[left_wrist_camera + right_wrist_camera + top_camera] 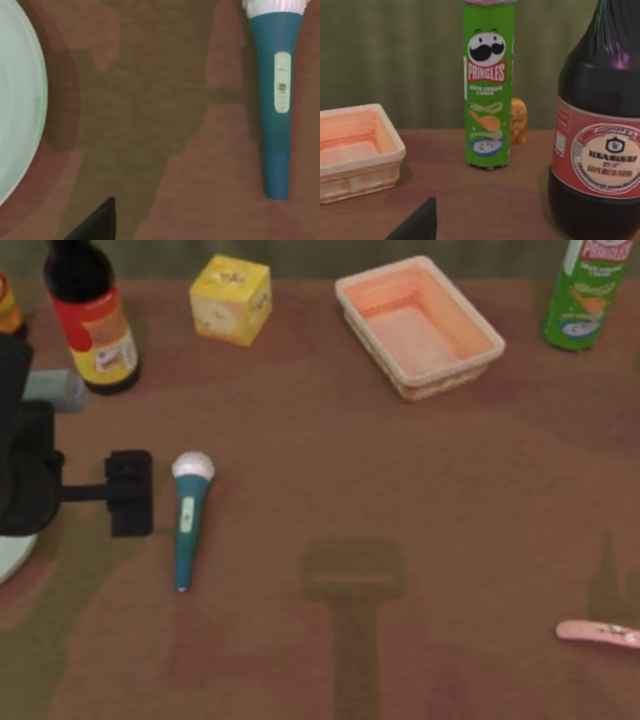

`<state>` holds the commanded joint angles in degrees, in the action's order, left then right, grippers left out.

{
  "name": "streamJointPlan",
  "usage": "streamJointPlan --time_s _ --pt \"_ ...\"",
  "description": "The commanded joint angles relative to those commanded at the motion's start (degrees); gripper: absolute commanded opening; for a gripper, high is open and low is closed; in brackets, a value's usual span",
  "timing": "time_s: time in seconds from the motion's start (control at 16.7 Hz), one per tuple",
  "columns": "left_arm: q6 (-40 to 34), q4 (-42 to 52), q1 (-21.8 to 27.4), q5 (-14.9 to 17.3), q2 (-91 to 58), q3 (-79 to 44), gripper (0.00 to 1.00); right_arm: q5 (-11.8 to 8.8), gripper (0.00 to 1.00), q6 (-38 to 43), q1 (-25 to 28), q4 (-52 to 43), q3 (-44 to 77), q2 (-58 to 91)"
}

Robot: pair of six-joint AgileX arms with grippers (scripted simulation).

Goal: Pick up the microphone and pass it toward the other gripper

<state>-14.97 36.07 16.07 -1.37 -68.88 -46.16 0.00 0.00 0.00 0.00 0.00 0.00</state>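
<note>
Looking down from the left side of the table (330, 500), I see my left arm reaching in from the edge, its left gripper (131, 492) hovering just beside the microphone (189, 518), not touching it. I cannot tell whether its fingers are apart or together; the left wrist view catches only one dark fingertip (97, 222).

That microphone lies flat on the wood, white head pointing to the far edge, teal handle tapering toward the near edge, white switch (282, 82) facing up. A pale green plate (17, 100) sits at the left edge, near the arm.

Along the far edge stand a dark sauce bottle (92, 315), a yellow cube (232, 299), an orange-lined basket (420, 325) and a green chip can (588, 292).

A pink stick (598, 633) lies at the right edge. My right gripper shows only as a single dark fingertip (417, 222) in its wrist view, so I cannot tell its finger state.
</note>
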Motion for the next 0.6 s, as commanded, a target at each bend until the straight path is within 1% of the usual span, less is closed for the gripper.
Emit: streamJointPlan --time_s 0.3,0.48,0.6 --pt "-4.9 11.5 5.3 -0.4 -21.7 -15.2 1.00 0.0 1.00 0.0 0.0 0.0 0.0 0.0" --pt "-6.7 15.6 7.3 -0.6 -29.6 -21.4 1.00 0.0 1.00 0.0 0.0 0.0 0.0 0.0" --pt "-7.4 17.0 8.0 -0.6 -32.4 -23.6 1.00 0.0 1.00 0.0 0.0 0.0 0.0 0.0"
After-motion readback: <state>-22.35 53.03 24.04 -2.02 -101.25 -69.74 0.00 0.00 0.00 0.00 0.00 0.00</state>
